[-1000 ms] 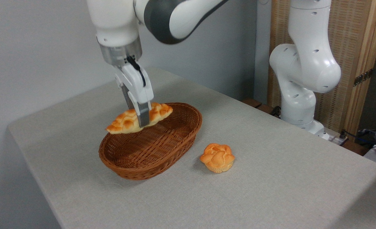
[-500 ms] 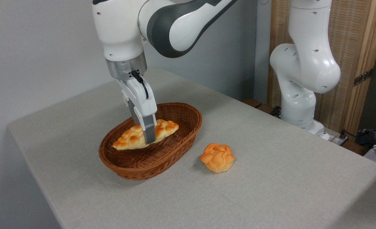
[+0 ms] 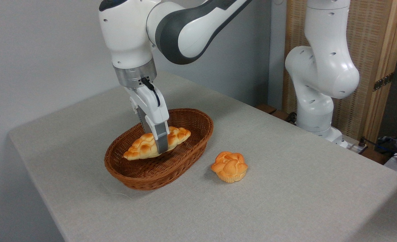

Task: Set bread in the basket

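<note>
End effector [image 3: 160, 148] points down into the basket [image 3: 144, 176], fingers opening around the middle of the bread [image 3: 144, 149]. Near finger [image 3: 161, 141] sits on the front of the loaf; far finger mostly hidden behind it. Bread is inside the basket rim, lying lengthwise, right tip a bit higher than the left. Can't tell if it touches the basket floor or hangs just above.

Basket sits on a grey cloth-covered tabletop [image 3: 285, 188]. Front-left edge of the tabletop runs out of frame at the bottom. Plain pale wall behind on the left. Wood-framed woven panel [image 3: 376, 53] at the back right.

Arm's upper links are cut off at the top. Base column [image 3: 319, 77] stands off the tabletop's far right edge, foot partly hidden behind that edge. Dark cables and gear [image 3: 396, 148] at the far right, too small to identify.

Small round bun [image 3: 229, 166] sits on the tabletop right of the basket, near it but apart. Nothing else lies between them.
</note>
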Robot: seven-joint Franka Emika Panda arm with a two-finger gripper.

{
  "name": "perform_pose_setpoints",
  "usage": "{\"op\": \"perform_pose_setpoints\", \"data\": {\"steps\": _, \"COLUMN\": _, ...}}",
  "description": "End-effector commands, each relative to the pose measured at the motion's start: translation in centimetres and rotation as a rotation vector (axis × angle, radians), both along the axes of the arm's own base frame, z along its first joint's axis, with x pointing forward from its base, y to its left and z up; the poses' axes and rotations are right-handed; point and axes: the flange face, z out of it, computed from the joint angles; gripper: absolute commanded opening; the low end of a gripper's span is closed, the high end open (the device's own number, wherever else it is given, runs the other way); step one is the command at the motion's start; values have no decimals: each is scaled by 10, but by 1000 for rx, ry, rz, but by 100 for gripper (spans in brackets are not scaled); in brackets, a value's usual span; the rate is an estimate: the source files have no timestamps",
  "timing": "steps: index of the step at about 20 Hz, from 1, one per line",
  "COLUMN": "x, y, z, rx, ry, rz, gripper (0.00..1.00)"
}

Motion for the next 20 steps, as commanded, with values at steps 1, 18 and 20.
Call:
{"op": "perform_pose_setpoints", "data": {"steps": 1, "x": -6, "y": -4, "z": 3, "rx": 1, "ry": -11, "rz": 19, "gripper": 100}}
{"op": "perform_pose_setpoints", "data": {"steps": 18, "x": 7, "y": 5, "z": 68, "rx": -9, "ry": -91, "rz": 182, "gripper": 100}}
{"op": "perform_pose_setpoints", "data": {"steps": 20, "x": 12, "y": 32, "z": 89, "rx": -6, "ry": -94, "rz": 225, "gripper": 100}}
